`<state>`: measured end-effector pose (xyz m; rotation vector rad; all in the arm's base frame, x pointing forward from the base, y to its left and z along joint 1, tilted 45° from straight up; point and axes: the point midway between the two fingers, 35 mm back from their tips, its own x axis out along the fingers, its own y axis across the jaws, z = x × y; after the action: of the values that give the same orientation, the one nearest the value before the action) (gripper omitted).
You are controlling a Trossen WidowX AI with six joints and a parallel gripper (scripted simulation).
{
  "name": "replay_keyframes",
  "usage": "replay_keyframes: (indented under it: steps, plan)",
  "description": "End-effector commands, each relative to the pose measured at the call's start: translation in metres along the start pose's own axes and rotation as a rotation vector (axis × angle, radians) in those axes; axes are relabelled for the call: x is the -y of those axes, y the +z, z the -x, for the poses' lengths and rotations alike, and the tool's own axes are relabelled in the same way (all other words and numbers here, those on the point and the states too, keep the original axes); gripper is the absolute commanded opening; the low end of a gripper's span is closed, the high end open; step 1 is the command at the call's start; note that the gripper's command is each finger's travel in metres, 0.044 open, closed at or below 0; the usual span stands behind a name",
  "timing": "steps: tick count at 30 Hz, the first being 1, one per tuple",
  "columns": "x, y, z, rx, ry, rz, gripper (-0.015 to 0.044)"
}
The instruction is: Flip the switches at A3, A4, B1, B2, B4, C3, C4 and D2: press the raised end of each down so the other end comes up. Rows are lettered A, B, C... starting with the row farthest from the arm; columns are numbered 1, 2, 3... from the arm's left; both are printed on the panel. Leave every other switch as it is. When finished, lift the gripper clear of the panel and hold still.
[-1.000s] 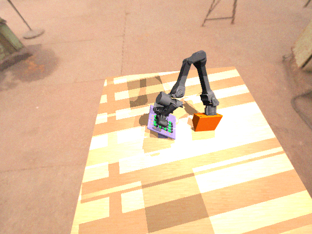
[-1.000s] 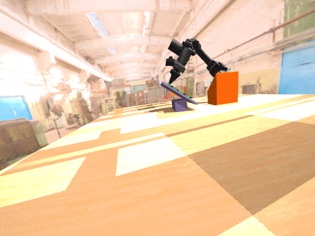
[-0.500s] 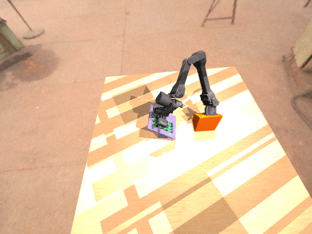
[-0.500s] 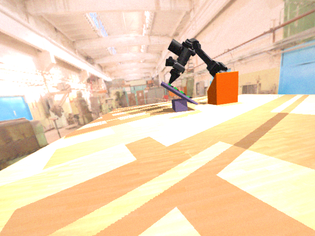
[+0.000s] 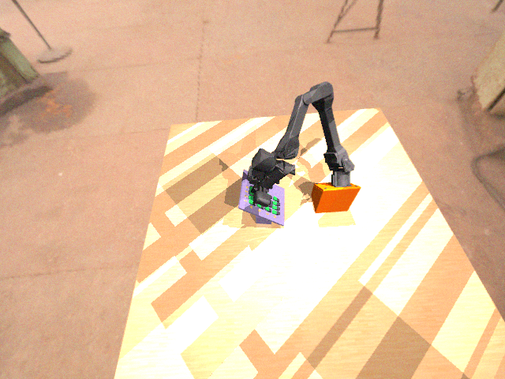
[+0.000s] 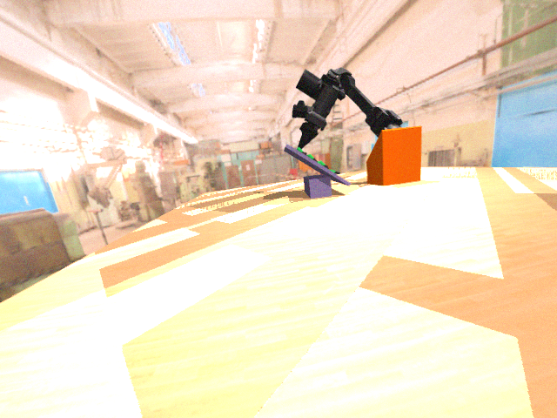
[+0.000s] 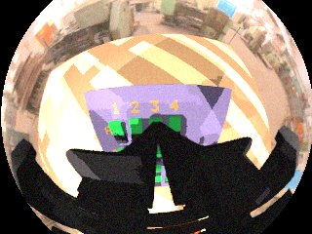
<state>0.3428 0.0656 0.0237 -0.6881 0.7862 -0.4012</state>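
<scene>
The tilted purple panel (image 5: 278,191) (image 6: 293,153) (image 7: 101,99) bears green rocker switches. My gripper (image 6: 300,147) (image 7: 156,125) is shut and empty. Its tip is at the far row, over A3 (image 7: 155,119), touching or just above it; contact cannot be told. In the wrist view, A1 (image 7: 116,128) shows a dark face at its near end, A2 (image 7: 136,125) and A4 (image 7: 175,123) show green faces, and the fingers hide most of the lower rows. In the top view the gripper body covers the panel's middle and upper left.
The orange block (image 5: 335,198) (image 6: 401,155) carries the arm's base, to the panel's right in the top and exterior views. A purple support (image 5: 263,220) (image 6: 317,186) stands under the panel. Patches of light and shadow cross the wooden table (image 5: 252,285) (image 6: 270,324).
</scene>
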Motion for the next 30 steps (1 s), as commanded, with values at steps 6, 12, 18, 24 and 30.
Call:
replay_keyframes:
  steps: [6, 12, 18, 24, 30]
  plan:
    - [-0.001, -0.001, -0.002, -0.002, 0.005, 0.004, 0.0000]
    - [-0.003, -0.001, 0.031, 0.005, 0.007, 0.002, 0.0000]
    - [-0.001, -0.004, 0.063, 0.022, 0.008, 0.005, 0.0000]
    - [0.021, -0.022, 0.062, 0.021, 0.007, 0.006, 0.0000]
    - [0.020, -0.022, 0.033, 0.042, 0.008, 0.006, 0.0000]
